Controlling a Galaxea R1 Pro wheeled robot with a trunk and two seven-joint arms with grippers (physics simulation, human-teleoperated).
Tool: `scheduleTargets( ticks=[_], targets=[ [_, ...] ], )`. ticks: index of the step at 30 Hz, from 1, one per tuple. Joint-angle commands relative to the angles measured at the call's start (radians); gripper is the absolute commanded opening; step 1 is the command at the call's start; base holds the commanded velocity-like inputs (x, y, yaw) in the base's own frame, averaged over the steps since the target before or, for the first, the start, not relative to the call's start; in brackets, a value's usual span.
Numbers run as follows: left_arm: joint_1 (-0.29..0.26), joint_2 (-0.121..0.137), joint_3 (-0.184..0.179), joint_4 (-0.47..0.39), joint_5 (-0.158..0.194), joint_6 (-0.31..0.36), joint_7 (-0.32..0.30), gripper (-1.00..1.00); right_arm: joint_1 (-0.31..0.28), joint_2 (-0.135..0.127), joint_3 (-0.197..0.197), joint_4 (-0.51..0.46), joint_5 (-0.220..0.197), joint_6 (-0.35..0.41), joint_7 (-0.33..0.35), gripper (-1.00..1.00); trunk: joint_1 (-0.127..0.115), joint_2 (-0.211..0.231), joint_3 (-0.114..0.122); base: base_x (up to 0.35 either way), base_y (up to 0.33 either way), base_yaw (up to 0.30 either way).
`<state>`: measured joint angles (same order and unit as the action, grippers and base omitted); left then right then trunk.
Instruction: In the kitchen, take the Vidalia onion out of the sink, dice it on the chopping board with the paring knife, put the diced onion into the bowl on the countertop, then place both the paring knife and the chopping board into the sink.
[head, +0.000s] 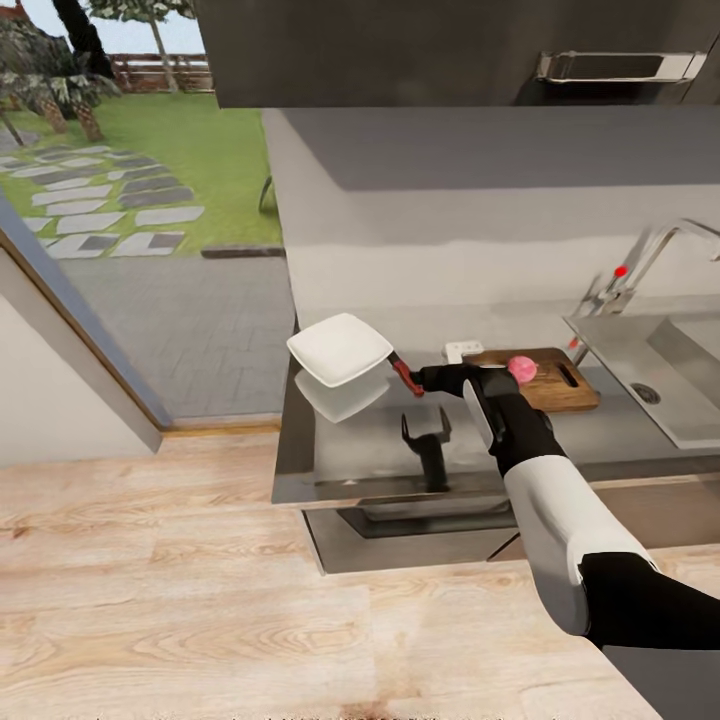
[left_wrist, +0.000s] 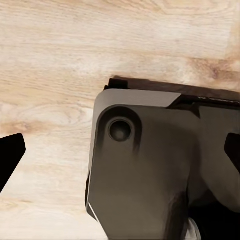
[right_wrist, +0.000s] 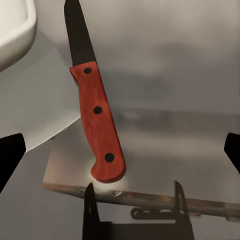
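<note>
The right gripper (head: 418, 380), jaws spread, is hovering mid-frame over the knife (right_wrist: 92, 107), which is lying on the countertop (head: 600, 425) beside the white bowl (head: 340, 349). Right of it, an onion (head: 521, 369) is sitting on the board (head: 560, 385), near the sink (head: 640, 365). The left gripper is open and empty.

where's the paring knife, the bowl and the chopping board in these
paring knife (right_wrist: 98, 129): right wrist view, middle of the red handle.
bowl (head: 339, 349): head view, inside of the white dish.
chopping board (head: 563, 392): head view, bare wood near the handle slot.
</note>
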<state>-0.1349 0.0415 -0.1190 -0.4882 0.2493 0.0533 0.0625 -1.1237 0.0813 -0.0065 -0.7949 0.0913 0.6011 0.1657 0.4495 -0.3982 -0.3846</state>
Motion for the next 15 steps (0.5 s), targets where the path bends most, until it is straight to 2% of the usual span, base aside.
scheduleTargets(
  ticks=[1, 9, 15],
  targets=[
    [0.000, 0.002, -0.008, -0.003, 0.010, 0.005, 0.007, 1.00, -0.001, 0.001, 0.000, 0.000, 0.009, 0.004, 0.006, 1.00, 0.000, -0.002, -0.003, 0.000, 0.000, 0.000],
    [0.000, 0.003, -0.008, -0.002, 0.009, 0.005, 0.007, 1.00, -0.001, 0.001, 0.000, 0.013, 0.009, 0.003, 0.006, 1.00, 0.000, -0.002, -0.013, 0.117, 0.073, 0.000],
    [0.000, 0.002, -0.008, 0.003, 0.009, 0.005, 0.007, 1.00, -0.001, 0.001, 0.000, 0.015, 0.009, 0.003, 0.006, 1.00, 0.000, -0.002, -0.020, 0.026, 0.012, 0.000]
  ],
)
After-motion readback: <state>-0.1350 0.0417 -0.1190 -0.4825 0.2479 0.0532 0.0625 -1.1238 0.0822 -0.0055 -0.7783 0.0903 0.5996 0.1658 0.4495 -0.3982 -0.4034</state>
